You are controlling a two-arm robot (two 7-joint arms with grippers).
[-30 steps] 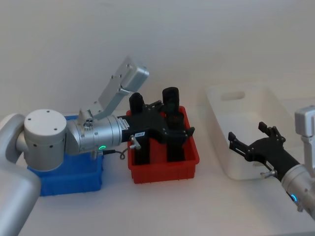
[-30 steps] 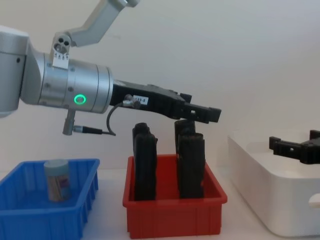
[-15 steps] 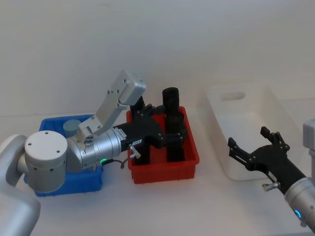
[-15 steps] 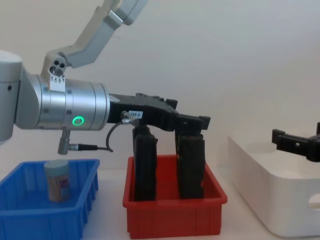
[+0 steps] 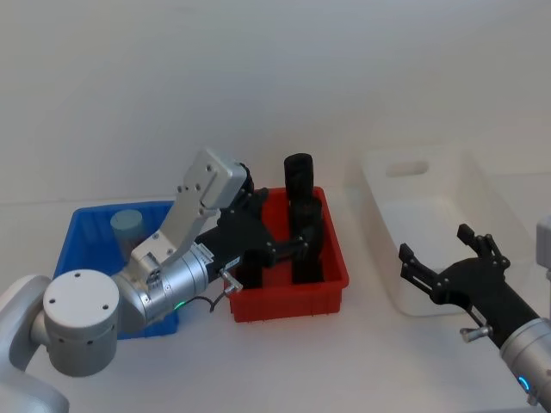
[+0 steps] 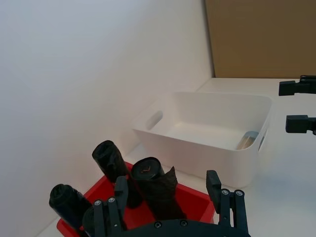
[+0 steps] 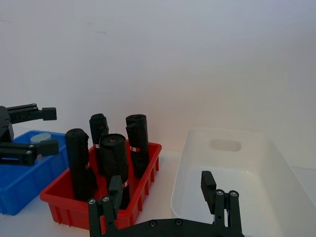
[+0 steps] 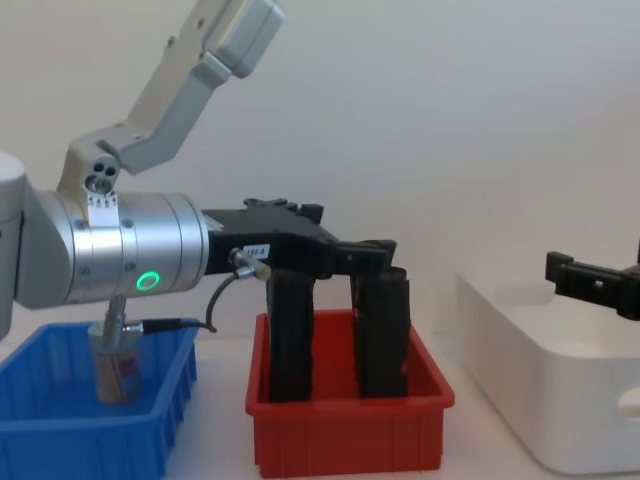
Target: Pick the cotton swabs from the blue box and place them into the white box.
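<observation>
white tabletop; ribbed blue plastic box; left pincer wide, right pincer wide.

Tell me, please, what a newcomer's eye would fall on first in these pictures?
The big silver left arm dominates, with its open left gripper hanging over the red bin of tall black rolls in the middle. One cotton swab jar stands in the blue box on the left. A second jar lies in the white box on the right, where the open right gripper hovers by its near edge.
</observation>
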